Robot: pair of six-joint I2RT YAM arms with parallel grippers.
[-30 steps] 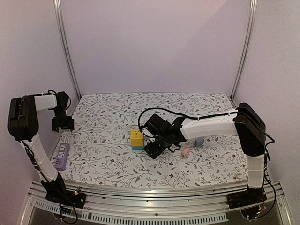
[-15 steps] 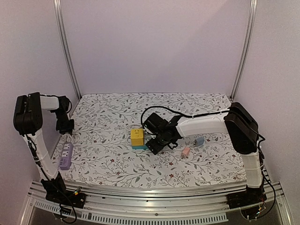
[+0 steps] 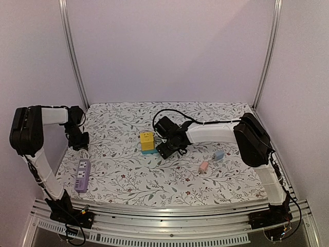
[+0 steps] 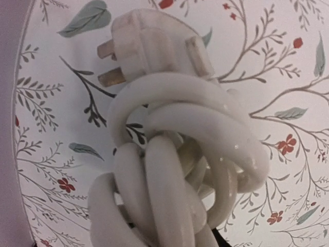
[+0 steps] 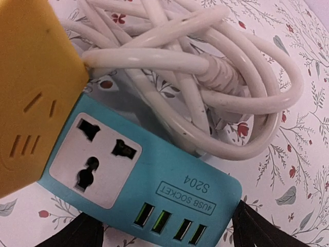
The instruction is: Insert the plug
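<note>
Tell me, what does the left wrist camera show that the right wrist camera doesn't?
Only the left wrist: a white moulded plug with brass pins, on a coiled white cable. Only the right wrist: a yellow plastic socket cube, a teal socket base with four USB ports, a loose white cord, and the dark fingertips of the right end effector. Both: the floral-patterned tablecloth.

We see soft, even overhead light in top view, mild purple cast on back wall [image 3: 169,51], weak shadows. We find coiled white cable [image 4: 175,170] softly blurred close to left wrist lens, small glints. We read blue socket strip [image 5: 149,180] sharply; white cord [image 5: 205,72] casts soft shadow beneath.
</note>
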